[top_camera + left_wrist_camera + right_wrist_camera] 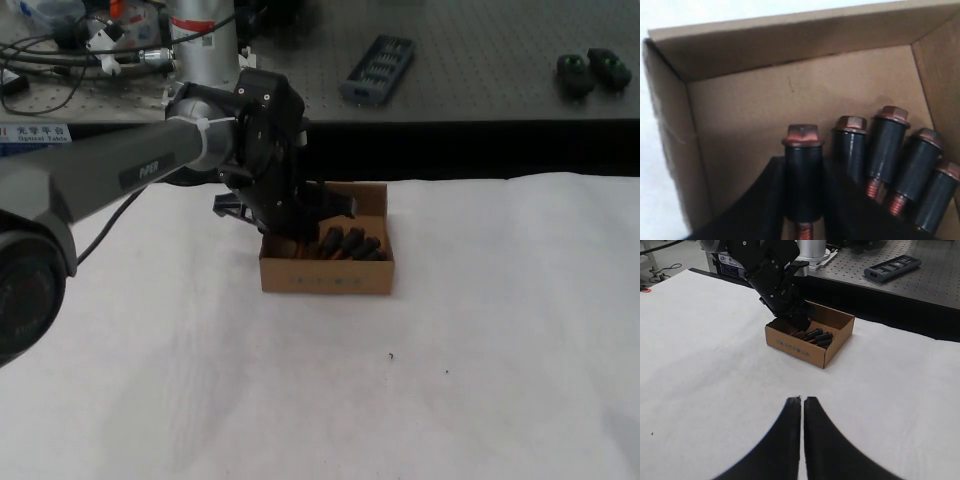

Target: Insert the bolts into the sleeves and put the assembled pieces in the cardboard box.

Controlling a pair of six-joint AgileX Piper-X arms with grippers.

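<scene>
White cloth (pixel 480 380) covered the bench, and behind it stood a dark metal table (pixel 480 60) full of little holes. On that table lay a flat black tray (pixel 378 68), two small dark lumps (pixel 592 72) and some cables (pixel 60 50).

On the cloth sat a small cardboard box (pixel 325 278) with its top open. The left arm (pixel 250 150) leaned down into the box. Its left gripper (pixel 803 167) was inside, and its two black fingers (pixel 840 200) were clamped on one finished piece (pixel 802 192). That piece was a reddish bolt pushed through a black sleeve. The bolt's head (pixel 802 134) stuck out past the fingertips, and a bit of the bolt's thread showed at the other end, back between the fingers. I could not tell if the piece touched the floor of the box.

Just beside the fingers, on one side, lay four more finished pieces (pixel 886 150) in a row, side by side. They pointed about the same way as the held one. On the other side of the fingers the brown box floor (pixel 740 120) was bare up to the wall.

The right gripper (pixel 802 405) hung over the cloth, well apart from the box. Its fingers (pixel 785 440) were pressed together with nothing between them. The box stood far out in front of those fingertips.
</scene>
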